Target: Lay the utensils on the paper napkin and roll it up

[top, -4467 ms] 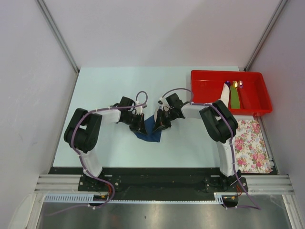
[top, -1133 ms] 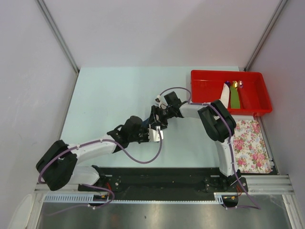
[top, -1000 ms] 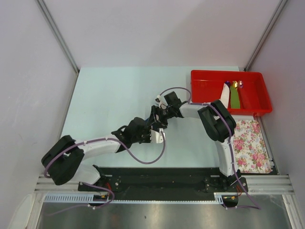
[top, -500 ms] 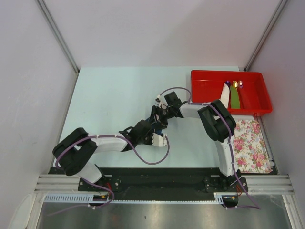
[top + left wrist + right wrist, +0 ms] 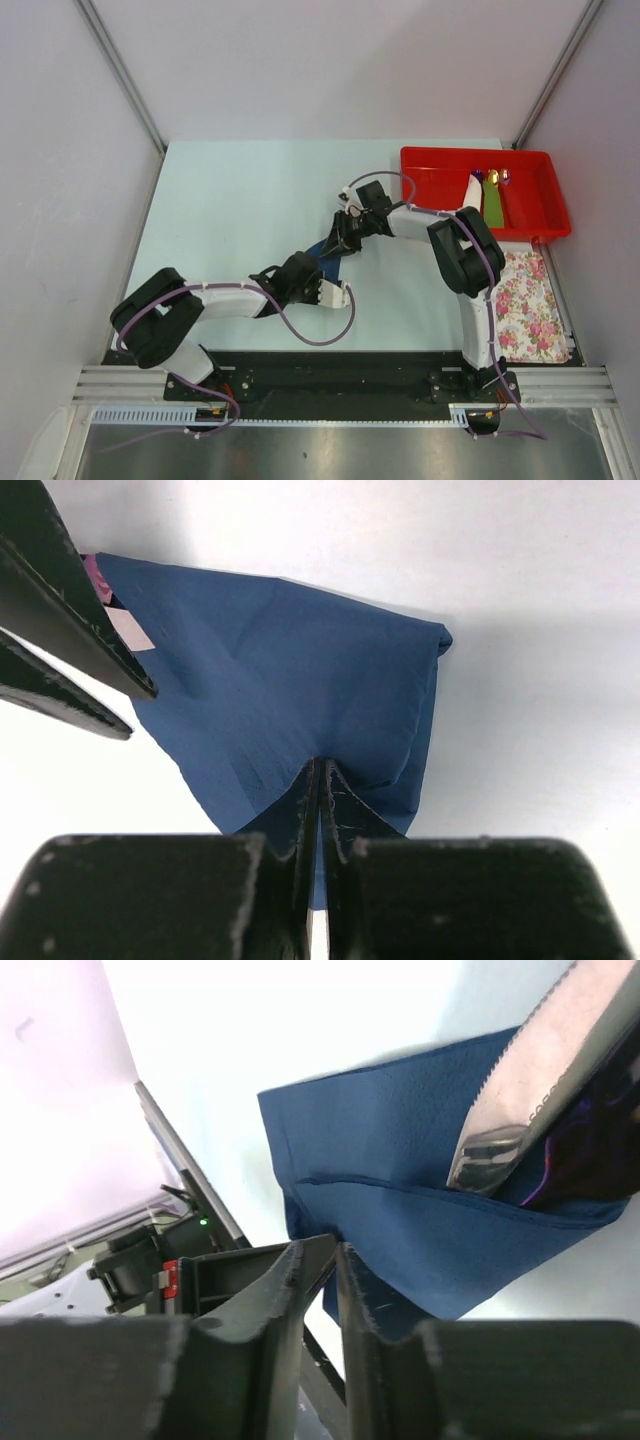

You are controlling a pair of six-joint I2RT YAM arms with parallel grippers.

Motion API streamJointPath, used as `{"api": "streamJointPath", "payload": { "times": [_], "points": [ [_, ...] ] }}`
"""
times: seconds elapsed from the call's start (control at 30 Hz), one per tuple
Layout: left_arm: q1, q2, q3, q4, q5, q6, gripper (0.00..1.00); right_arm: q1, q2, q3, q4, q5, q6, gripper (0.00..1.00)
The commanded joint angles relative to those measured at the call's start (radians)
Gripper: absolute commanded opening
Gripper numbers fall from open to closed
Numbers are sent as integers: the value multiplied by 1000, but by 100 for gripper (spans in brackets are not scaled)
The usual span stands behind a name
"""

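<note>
The dark navy paper napkin (image 5: 323, 251) lies folded over at the table's middle. It fills the left wrist view (image 5: 290, 680) and shows in the right wrist view (image 5: 400, 1160). My left gripper's serrated finger (image 5: 530, 1080) lies against its fold. My left gripper (image 5: 315, 264) is shut on the napkin's near edge (image 5: 318, 767). My right gripper (image 5: 343, 242) is closing on the napkin's other edge (image 5: 335, 1252); its fingers (image 5: 75, 630) show in the left wrist view.
A red tray (image 5: 440, 172) at the back right holds a white piece, a green piece (image 5: 494, 205) and small gold and purple items. A pink-flowered white cloth (image 5: 530, 300) lies at the right edge below the tray.
My left arm turned at the napkin's near side. My right gripper has shifted up and toward the back, pulling the napkin with it.
</note>
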Motion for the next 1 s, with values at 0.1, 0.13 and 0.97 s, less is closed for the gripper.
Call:
{"api": "streamJointPath", "payload": {
  "times": [0.1,0.13,0.97],
  "points": [
    [-6,-2,-8,-25,54,-20,6,38,4,43,-91,99,-108,21],
    [-6,-3,-5,-28,56,-23,6,41,15,48,-95,109,-125,21],
    [474,-68,248,-200,772,-1142,43,89,58,71,-141,243,-242,16]
  ]
}}
